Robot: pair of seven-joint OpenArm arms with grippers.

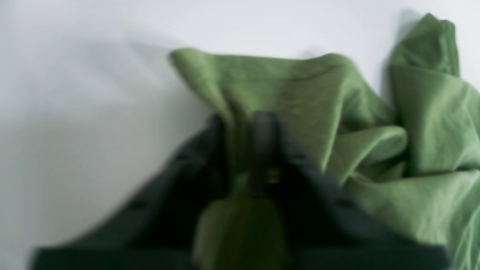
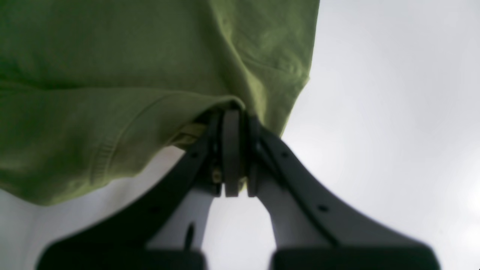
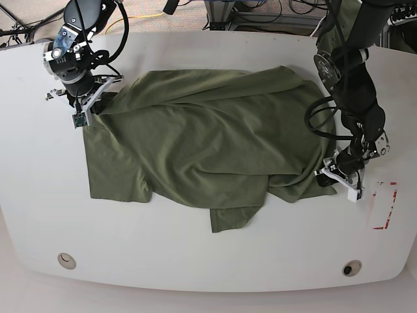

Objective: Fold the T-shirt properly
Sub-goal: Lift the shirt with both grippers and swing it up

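The olive-green T-shirt (image 3: 208,143) lies spread and wrinkled across the white table (image 3: 208,261), one part folded over itself. My right gripper (image 3: 96,104), at the base view's upper left, is shut on the shirt's edge; its wrist view shows the jaws (image 2: 232,116) pinching a hemmed fold of cloth (image 2: 112,93). My left gripper (image 3: 326,176), at the base view's right, is closing on the shirt's right edge; its blurred wrist view shows cloth (image 1: 300,97) bunched between the fingers (image 1: 243,123).
A red-and-white marker (image 3: 383,205) lies on the table right of the left gripper. Two round holes (image 3: 65,261) (image 3: 352,268) sit near the table's front edge. Cables and equipment (image 3: 260,13) lie beyond the far edge.
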